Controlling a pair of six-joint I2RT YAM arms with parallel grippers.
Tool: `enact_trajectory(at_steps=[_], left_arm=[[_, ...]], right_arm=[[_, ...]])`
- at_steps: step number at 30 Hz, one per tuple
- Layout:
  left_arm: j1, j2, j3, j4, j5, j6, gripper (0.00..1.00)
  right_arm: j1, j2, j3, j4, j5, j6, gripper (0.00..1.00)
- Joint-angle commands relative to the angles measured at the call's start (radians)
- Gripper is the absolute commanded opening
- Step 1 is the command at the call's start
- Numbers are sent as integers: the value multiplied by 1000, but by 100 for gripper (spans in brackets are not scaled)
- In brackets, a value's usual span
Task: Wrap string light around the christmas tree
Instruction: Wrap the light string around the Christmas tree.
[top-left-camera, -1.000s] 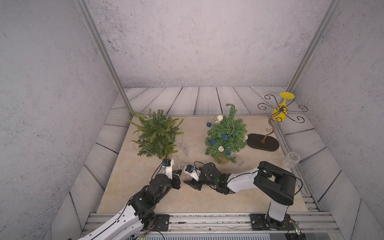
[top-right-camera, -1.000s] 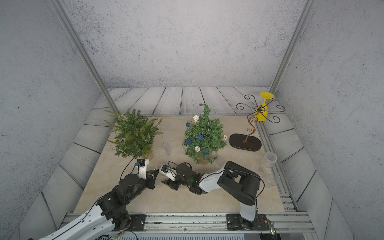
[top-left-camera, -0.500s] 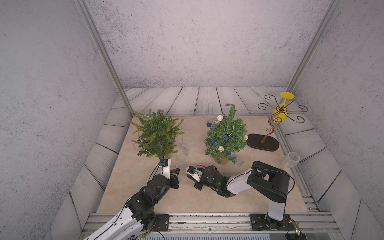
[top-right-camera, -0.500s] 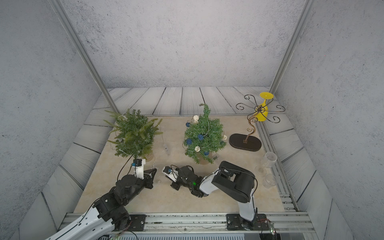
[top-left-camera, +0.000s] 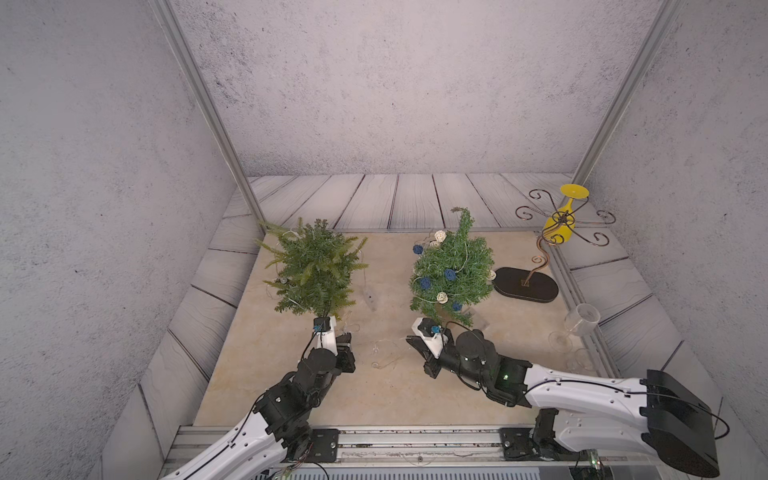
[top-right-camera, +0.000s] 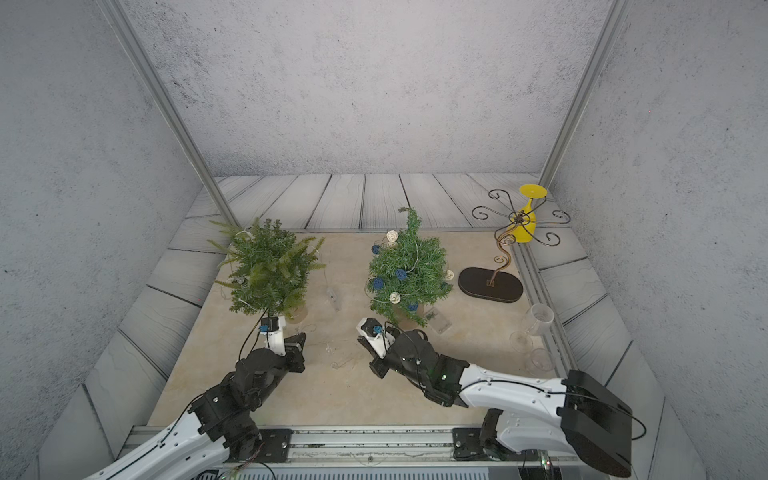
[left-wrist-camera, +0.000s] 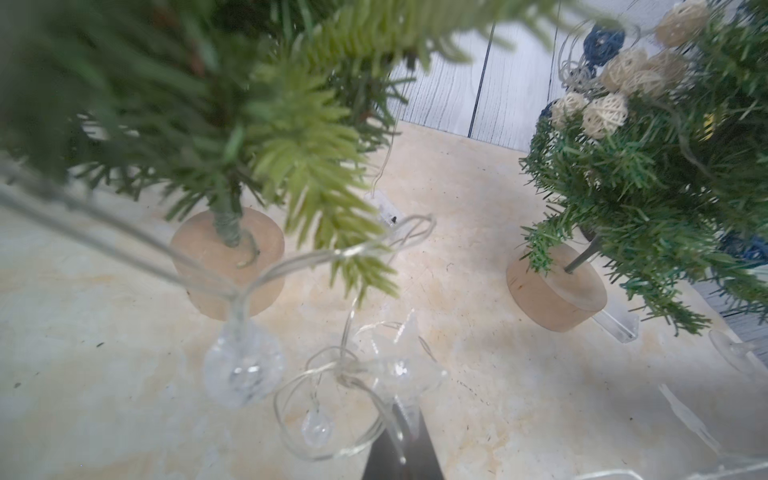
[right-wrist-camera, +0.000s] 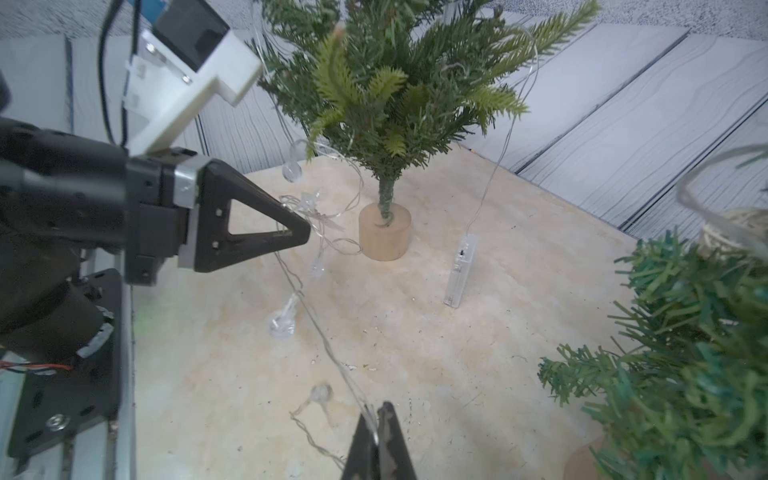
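Silver-wired string light (right-wrist-camera: 282, 323) sits pinched in my right pincer (right-wrist-camera: 377, 415), taut across to my left pincer (right-wrist-camera: 305, 237), likewise clenched on it. It trails up the left christmas tree (right-wrist-camera: 390, 83), partly wrapped; next I must carry slack around the branches.

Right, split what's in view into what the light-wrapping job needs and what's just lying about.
Job in hand:
- string light, pinched in both grippers
- left gripper
- right gripper
- plain Christmas tree
- battery box

Lying about:
- decorated tree with rattan balls
- wine glass rack
- yellow glass on the rack
- clear wine glasses
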Motion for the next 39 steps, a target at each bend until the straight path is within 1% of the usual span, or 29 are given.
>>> enact_trajectory(at_steps=[1, 3, 4, 5, 6, 8, 9, 11, 13, 16, 18, 22, 25, 28, 29, 31, 35, 37, 39], left_arm=[[5, -15, -19, -15, -83, 11, 2], [5, -9, -16, -15, -77, 18, 5], [5, -2, -14, -20, -75, 21, 7], [5, 8, -8, -28, -75, 23, 12], [5, 14, -1, -35, -75, 22, 15], [5, 19, 4, -47, -77, 23, 23], [4, 13, 5, -45, -77, 23, 25], [5, -5, 5, -47, -70, 24, 25], [5, -34, 9, -64, -73, 30, 27], [4, -86, 12, -99, -80, 37, 28], [6, -123, 12, -120, -85, 37, 28], [5, -164, 30, -161, -85, 48, 27], [5, -179, 54, -167, -34, 95, 23], [5, -187, 97, -169, 58, 172, 20], [5, -187, 118, -177, 82, 194, 20], [5, -187, 163, -203, 94, 230, 20], [4, -196, 205, -152, 167, 303, 25], [4, -162, 226, -105, 261, 363, 26], [5, -94, 284, -79, 309, 416, 29]], right_arm=[[-4, -81, 76, -177, 30, 20, 0], [-5, -107, 140, -238, -17, 12, 0], [-5, -114, 179, -275, -72, 10, 0], [-5, -119, 232, -324, -138, 8, 0], [-4, -120, 280, -358, -178, 18, 0], [-4, -105, 376, -425, -197, 10, 0], [-4, -88, 430, -464, -177, -12, 0], [-5, -43, 539, -561, -108, -37, 0], [-5, -2, 624, -610, -83, -65, 0], [-12, 65, 762, -684, -76, -90, 0], [-11, 105, 860, -740, -98, -106, 0], [-32, 183, 1011, -812, -83, -137, 0], [-81, 248, 1125, -873, -144, -133, 0], [-132, 317, 1248, -958, -258, -121, 0], [-144, 339, 1290, -985, -279, -121, 0], [-147, 363, 1348, -1028, -285, -128, 0], [-155, 406, 1446, -1115, -337, -155, 0], [-169, 445, 1512, -1169, -356, -158, 0], [-180, 501, 1606, -1251, -405, -190, 0]])
